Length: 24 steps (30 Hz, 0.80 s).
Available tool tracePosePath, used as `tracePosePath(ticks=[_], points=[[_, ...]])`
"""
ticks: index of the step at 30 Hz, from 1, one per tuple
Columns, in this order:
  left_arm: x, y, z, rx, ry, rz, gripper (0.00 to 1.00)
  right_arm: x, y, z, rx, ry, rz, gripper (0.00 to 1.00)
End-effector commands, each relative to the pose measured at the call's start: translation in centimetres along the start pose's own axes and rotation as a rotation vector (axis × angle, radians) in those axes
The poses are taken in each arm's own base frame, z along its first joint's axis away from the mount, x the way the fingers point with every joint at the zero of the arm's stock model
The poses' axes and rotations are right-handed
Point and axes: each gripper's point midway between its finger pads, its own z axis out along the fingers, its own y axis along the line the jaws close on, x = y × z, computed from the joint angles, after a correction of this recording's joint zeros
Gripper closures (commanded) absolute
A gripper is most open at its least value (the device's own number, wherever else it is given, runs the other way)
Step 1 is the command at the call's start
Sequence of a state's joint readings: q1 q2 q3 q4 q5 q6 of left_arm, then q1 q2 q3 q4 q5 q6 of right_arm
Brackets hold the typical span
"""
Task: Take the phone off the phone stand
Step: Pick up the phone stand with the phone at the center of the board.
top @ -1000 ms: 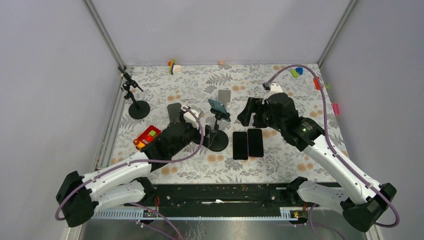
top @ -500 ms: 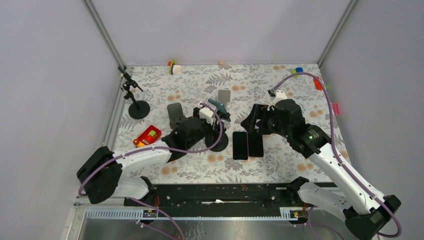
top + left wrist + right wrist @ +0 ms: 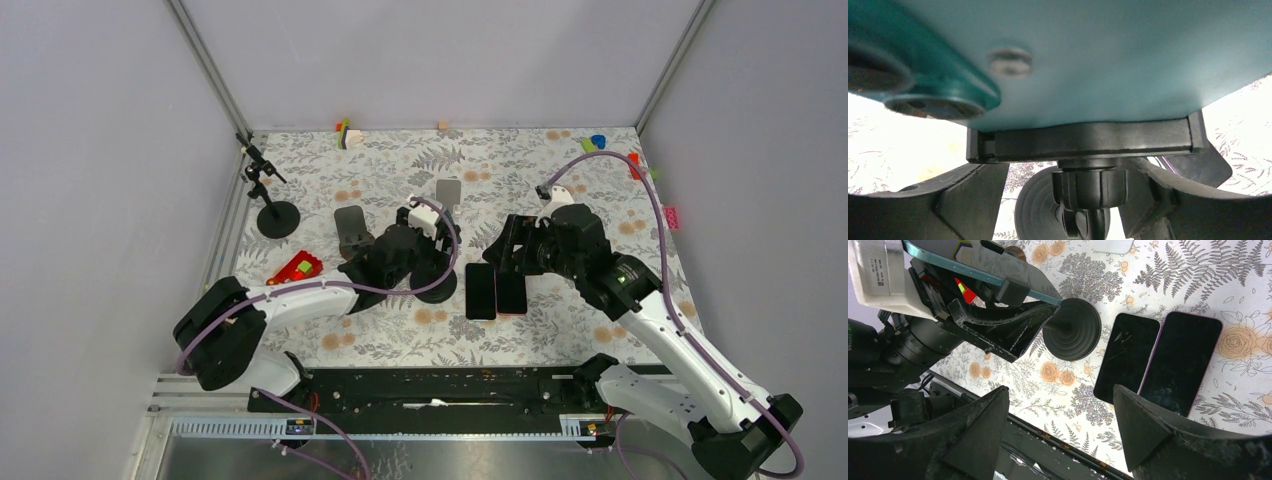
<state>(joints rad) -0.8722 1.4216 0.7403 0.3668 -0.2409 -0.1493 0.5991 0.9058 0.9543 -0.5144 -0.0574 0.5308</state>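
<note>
The teal phone (image 3: 1088, 55) sits clamped in the black phone stand (image 3: 1083, 142); its back fills the top of the left wrist view. My left gripper (image 3: 1068, 170) is open, with one finger (image 3: 948, 200) on each side of the stand's neck, just under the phone. In the top view the left gripper (image 3: 428, 232) covers the phone, and the stand's round base (image 3: 437, 285) shows below it. The right wrist view shows the phone (image 3: 973, 260) and the base (image 3: 1072, 329). My right gripper (image 3: 1062, 390) is open and empty, and in the top view it (image 3: 503, 248) hovers right of the stand.
Two dark phones (image 3: 481, 290) (image 3: 511, 288) lie flat right of the stand base. A second black stand (image 3: 270, 205) is at far left. A grey plate (image 3: 349, 225), another (image 3: 448, 190) and a red toy (image 3: 293, 272) are nearby. Small toys line the back edge.
My left gripper has moved right and forward onto the phone stand and now hides the phone in the top view. My right gripper has dropped slightly towards the flat phones.
</note>
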Motion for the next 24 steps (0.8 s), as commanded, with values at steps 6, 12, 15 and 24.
tracePosePath(ticks=[6,12,15,24], points=[[-3.5,-1.2,1.1,0.036,-0.081,-0.013,0.38,-0.5,0.8,0.1,-0.031,0.010,-0.012,0.18],[-3.2,-1.8,1.3,0.076,-0.046,-0.031,0.61,0.1,0.0,0.4,-0.007,0.016,-0.018,0.18],[-3.1,-2.0,1.3,0.095,-0.031,-0.031,0.72,0.6,-0.5,0.4,0.006,0.019,-0.020,0.17],[-2.8,-1.1,1.3,0.053,0.019,-0.060,1.00,2.0,-1.6,0.6,0.024,0.038,-0.025,0.17]])
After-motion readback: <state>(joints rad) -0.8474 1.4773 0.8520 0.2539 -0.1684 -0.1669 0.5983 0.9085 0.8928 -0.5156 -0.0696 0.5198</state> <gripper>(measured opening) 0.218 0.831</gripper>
